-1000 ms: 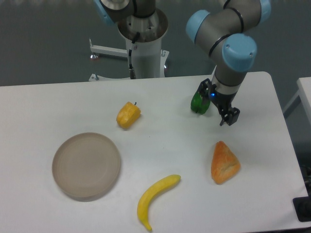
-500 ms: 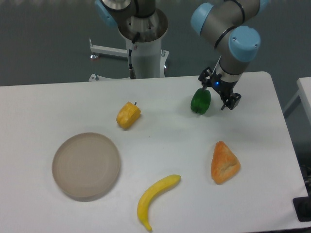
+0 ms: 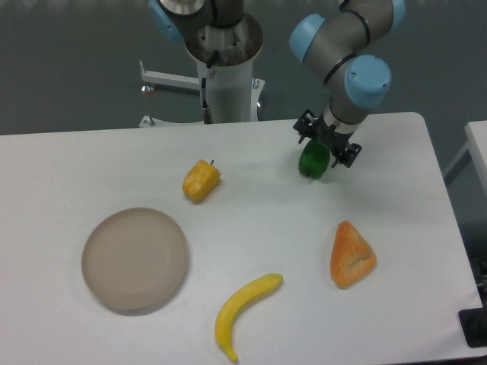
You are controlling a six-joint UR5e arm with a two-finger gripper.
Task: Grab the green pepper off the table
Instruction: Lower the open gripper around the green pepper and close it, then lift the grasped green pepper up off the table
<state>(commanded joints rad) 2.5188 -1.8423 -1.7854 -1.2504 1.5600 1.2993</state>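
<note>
A small, glossy, dark-green pepper (image 3: pixel 313 163) is seen right of centre in the upper frame, resting on a large white table (image 3: pixel 266 220) with rounded corners.

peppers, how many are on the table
2. The yellow pepper sits left of centre, above the plate. The green pepper is at the back right, directly under the gripper. None seem hidden.
</note>
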